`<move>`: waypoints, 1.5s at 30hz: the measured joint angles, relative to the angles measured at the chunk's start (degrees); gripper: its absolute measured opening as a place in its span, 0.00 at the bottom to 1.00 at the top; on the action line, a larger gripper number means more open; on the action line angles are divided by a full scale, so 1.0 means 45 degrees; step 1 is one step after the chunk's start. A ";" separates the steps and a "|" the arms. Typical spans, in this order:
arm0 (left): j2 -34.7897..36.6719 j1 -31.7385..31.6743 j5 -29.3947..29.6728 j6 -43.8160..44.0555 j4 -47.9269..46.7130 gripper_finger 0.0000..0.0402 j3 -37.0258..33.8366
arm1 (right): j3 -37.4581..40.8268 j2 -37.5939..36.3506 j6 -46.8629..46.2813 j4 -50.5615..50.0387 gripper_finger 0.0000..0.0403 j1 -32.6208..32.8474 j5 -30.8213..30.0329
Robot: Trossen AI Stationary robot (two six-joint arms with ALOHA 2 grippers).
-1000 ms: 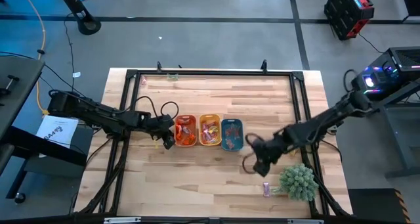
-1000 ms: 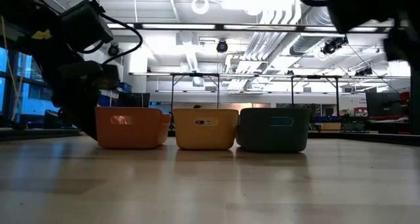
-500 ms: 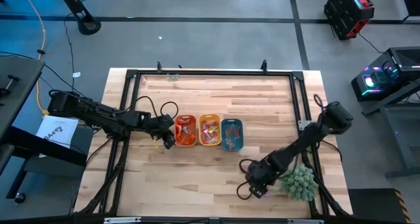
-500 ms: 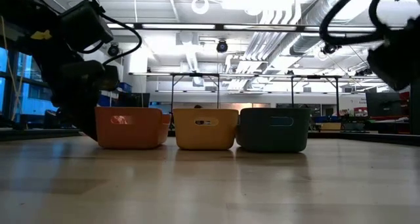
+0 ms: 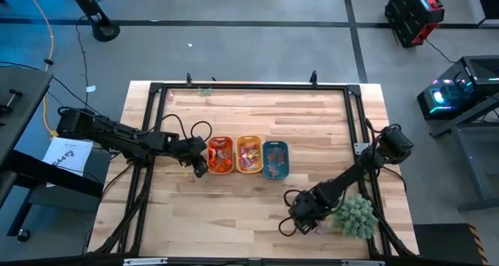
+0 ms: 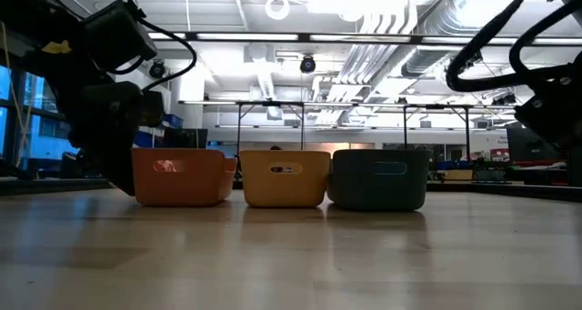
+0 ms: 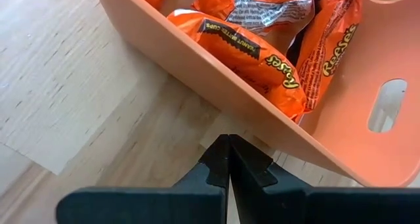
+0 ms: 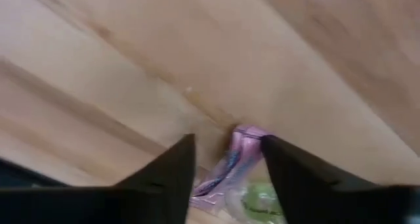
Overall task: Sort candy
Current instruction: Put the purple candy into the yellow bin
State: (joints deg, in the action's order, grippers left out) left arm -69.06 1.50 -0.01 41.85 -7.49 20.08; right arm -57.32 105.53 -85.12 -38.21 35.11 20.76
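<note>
My right gripper (image 5: 302,221) is low over the table's near right part, next to the spiky green plant ball (image 5: 355,216). It is open, its fingers (image 8: 176,175) on either side of a pink-purple candy (image 8: 237,159) that lies flat on the wood. My left gripper (image 5: 199,168) is shut and empty, its tips (image 7: 228,140) close by the orange tray's outer wall (image 7: 197,60). That tray holds orange-wrapped candy (image 7: 249,53). The yellow tray (image 5: 249,140) and teal tray (image 5: 275,143) stand to its right, also holding candy. My right gripper straddles the pink-purple candy from above, slanting down; whether its fingers touch the wrapper I cannot tell. My left gripper's shut tips stand right by the orange tray's outer wall; whether they touch it I cannot tell.
The three trays (image 6: 285,177) stand side by side at mid-table. The plant ball is close to my right gripper, toward the table's right edge. A black frame (image 5: 249,86) runs around the tabletop. Bare wood lies at the near left (image 5: 203,219).
My right gripper has gone from beside the teal tray toward the table's near edge and down, and now stands over the pink-purple candy by the plant ball. In the last half second it has kept moving.
</note>
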 joint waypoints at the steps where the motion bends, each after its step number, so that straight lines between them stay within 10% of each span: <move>1: 0.0000 0.0000 0.0000 0.0000 -0.0003 0.00 0.0000 | -0.0005 0.0025 0.0017 -0.0178 0.41 0.0000 -0.0068; 7: 0.0114 -0.0001 0.0068 -0.0014 0.0013 0.00 0.0000 | 0.0000 0.0026 0.0967 -0.1058 0.04 -0.0072 -0.0663; 26: 0.4606 -0.0005 0.0107 -0.0228 -0.1058 0.00 0.0005 | -0.4443 -0.1785 0.9399 -0.2290 0.00 -0.4828 -0.6406; 39: 0.6023 -0.0005 0.0167 0.0321 -0.2368 0.00 0.0016 | -0.4556 -0.1299 1.2255 0.2362 0.01 -0.7646 -0.5965; 45: 0.6042 -0.0005 0.0175 0.0350 -0.2398 0.00 0.0019 | -0.4556 -0.0921 1.2270 0.2725 0.16 -0.8013 -0.4913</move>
State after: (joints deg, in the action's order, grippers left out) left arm -41.87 1.48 0.78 43.42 -18.28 20.16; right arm -77.82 101.39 -29.91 -25.94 -0.94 -1.35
